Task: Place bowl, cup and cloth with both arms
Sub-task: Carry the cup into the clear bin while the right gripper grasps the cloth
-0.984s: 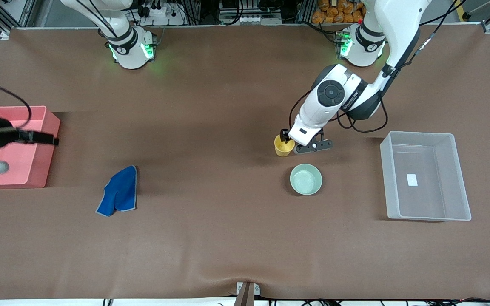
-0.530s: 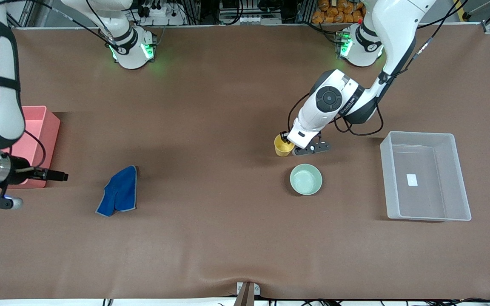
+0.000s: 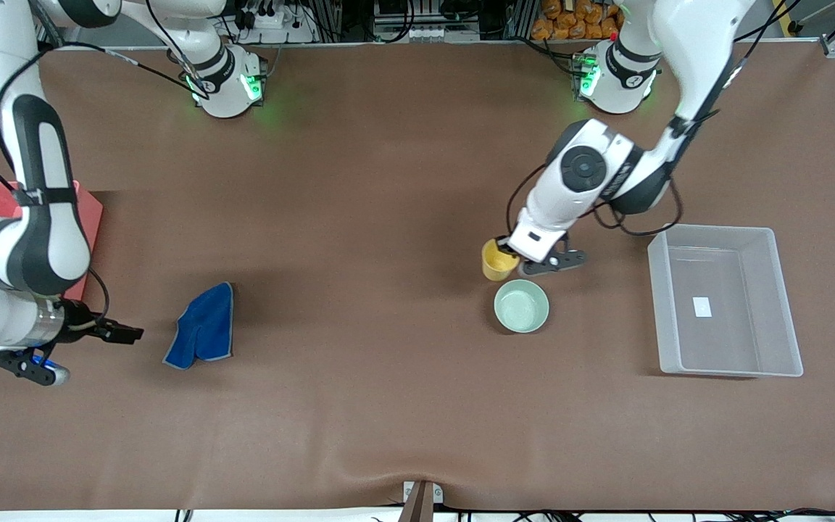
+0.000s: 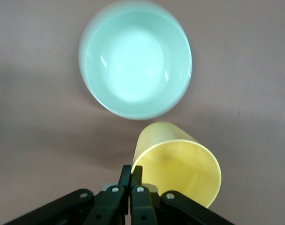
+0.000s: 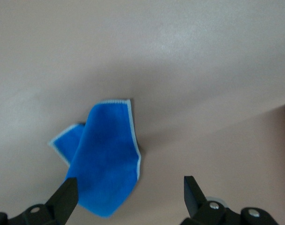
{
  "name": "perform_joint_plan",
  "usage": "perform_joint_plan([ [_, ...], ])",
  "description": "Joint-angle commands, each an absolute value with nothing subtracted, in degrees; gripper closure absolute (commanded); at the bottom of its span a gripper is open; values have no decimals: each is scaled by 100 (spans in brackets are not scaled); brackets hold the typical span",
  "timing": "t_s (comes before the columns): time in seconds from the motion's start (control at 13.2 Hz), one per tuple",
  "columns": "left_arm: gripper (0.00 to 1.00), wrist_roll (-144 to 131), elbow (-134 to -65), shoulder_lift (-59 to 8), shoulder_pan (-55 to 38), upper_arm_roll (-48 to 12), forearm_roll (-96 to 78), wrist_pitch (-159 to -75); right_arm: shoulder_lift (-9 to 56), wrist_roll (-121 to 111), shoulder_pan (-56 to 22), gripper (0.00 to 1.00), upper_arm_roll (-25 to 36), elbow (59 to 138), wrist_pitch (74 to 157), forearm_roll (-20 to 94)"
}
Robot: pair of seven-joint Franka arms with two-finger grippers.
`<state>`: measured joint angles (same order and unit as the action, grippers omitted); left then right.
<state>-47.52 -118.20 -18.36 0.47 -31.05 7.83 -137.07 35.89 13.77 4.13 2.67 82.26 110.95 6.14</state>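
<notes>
Yellow cup [image 3: 499, 259] is clamped at its rim by left gripper [image 4: 131, 180], lifted just beside mint bowl [image 3: 521, 306]. Right gripper [image 5: 128, 194] is held apart over brown surface [image 3: 359, 217], near blue cloth [image 3: 203, 327].

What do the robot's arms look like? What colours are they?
Both arms, the left arm and the right arm, are white and rounded, with black joint bands and thin black cables looping alongside. Their bases glow green. Each end effector, left and right, has dark black fingers.
</notes>
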Motion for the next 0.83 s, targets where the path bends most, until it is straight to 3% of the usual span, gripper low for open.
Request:
perform_joint_plan([
  [0.0, 100, -4248, -11620, -934, 421, -3155, 853, -12634, 3858, 2019, 308, 0, 237, 8112, 11442, 756],
  [0.3, 100, -2624, -11268, -581, 1465, -3147, 791, -11567, 4183, 2557, 211, 0, 237, 8112, 11873, 1150],
  [0.76, 100, -257, -11285, -746, 2969, -3129, 791, -11584, 4500, 2689, 53, 0, 237, 8086, 12006, 1239],
])
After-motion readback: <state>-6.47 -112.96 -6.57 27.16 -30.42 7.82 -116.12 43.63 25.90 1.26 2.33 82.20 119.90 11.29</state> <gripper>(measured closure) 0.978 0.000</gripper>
